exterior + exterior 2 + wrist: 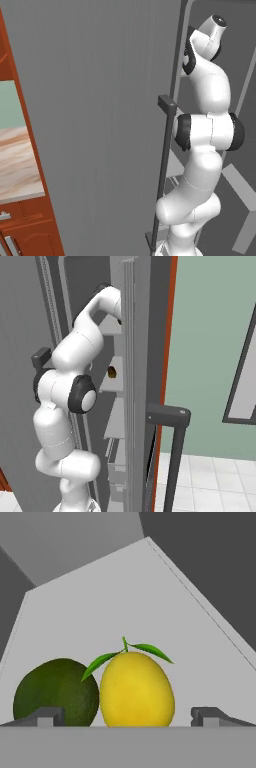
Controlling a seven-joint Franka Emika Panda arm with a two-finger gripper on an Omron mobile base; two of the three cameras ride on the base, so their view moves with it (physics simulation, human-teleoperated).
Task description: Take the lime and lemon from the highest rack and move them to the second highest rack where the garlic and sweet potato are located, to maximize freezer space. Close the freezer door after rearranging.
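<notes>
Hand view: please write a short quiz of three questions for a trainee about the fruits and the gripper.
1. True or false: the lemon lies between the fingertips of the gripper.
2. Which fruit is beside the lemon? A) lime B) orange C) apple
3. Fill in: the gripper's jaws are ____.

Key: 1 true; 2 A, the lime; 3 open. Both fruits sit on the highest rack.

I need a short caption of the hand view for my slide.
Open claw facing the lemon and the lime, side by side on the highest rack.
</notes>
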